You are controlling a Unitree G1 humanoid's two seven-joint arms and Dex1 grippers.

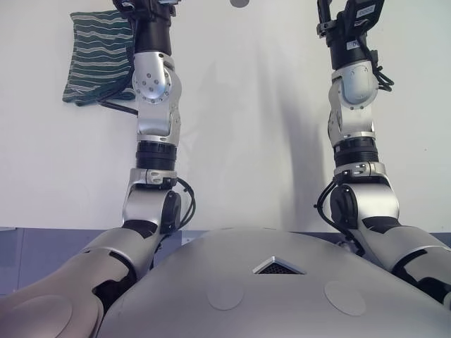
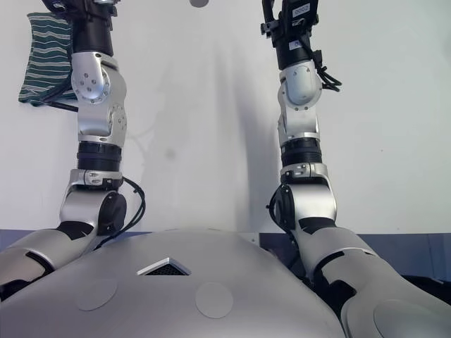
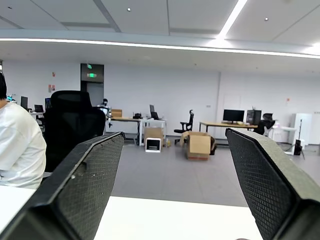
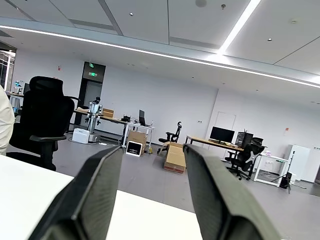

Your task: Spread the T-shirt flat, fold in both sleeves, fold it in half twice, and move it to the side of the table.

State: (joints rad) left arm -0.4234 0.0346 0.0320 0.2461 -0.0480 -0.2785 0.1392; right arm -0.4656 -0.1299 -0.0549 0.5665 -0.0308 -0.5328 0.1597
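Well, the T-shirt [image 1: 95,56] is folded into a compact dark green bundle with thin pale stripes. It lies flat on the white table [image 1: 246,105], far out at about 11 o'clock from the robot and close to the table's left side. Its edges are roughly squared, with the near corner a little rumpled.

The left arm stretches straight out over the table toward 11 o'clock, and its wrist sits just beside the bundle's right edge. From here I cannot tell whether it touches the cloth. A thin black cable [image 1: 116,107] runs out from under that arm along the shirt's near edge.

The left gripper [image 3: 175,145] is released. Its two textured black fingers [image 3: 85,185] are spread wide with nothing between them, and it points out past the far edge of the table into the room.

The right arm reaches out toward 1 o'clock, well apart from the shirt, over bare tabletop. The right gripper [image 4: 152,155] is also released and empty, with a narrower gap between its fingers than the left one has.

Beyond the table there is a black office chair [image 3: 75,125] at 10 o'clock, and cardboard boxes [image 3: 199,145] stand on the grey floor at around 12 o'clock.
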